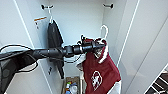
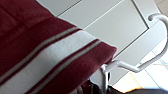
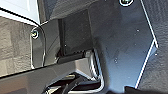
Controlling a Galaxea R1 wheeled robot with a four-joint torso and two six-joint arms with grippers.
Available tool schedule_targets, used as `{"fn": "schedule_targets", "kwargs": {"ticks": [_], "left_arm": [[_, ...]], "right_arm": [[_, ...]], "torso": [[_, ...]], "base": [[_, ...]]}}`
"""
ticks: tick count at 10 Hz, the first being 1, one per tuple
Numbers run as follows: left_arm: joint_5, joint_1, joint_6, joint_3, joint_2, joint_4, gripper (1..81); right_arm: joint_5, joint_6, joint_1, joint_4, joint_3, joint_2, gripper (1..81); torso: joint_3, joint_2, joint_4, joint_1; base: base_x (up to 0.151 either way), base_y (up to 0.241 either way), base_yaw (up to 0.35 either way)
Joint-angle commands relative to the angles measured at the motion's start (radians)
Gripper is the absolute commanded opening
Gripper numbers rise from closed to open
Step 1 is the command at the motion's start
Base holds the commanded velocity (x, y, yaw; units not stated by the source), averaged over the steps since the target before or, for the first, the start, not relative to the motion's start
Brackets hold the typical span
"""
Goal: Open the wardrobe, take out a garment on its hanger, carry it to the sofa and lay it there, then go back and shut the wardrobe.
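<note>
Left gripper (image 1: 101,46) is closed on the hanger (image 1: 104,30) neck; the garment (image 1: 100,72) hangs below it, in front of the open wardrobe (image 1: 75,17), clear of the rail bracket (image 1: 108,5) and near the right door (image 1: 140,45)

Black jointed left arm (image 1: 57,52) (loose black cables looping alongside), silver screws
</note>
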Motion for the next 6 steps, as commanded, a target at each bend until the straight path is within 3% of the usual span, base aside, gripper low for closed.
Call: {"fn": "schedule_targets", "kwargs": {"ticks": [1,6], "left_arm": [[-0.055,-0.190,0.010,0.017,0.010,-0.009,1.0],[-0.055,-0.176,0.010,0.017,0.019,-0.009,1.0]], "right_arm": [[-0.055,-0.003,0.015,0.001,0.004,0.002,81.1],[-0.055,-0.003,0.017,0.001,0.007,0.002,81.1]], "torso": [[0.000,0.000,0.000,0.000],[0.001,-0.001,0.000,-0.002]], "base": [[-0.111,0.000,0.000],[-0.122,0.000,0.000]]}}
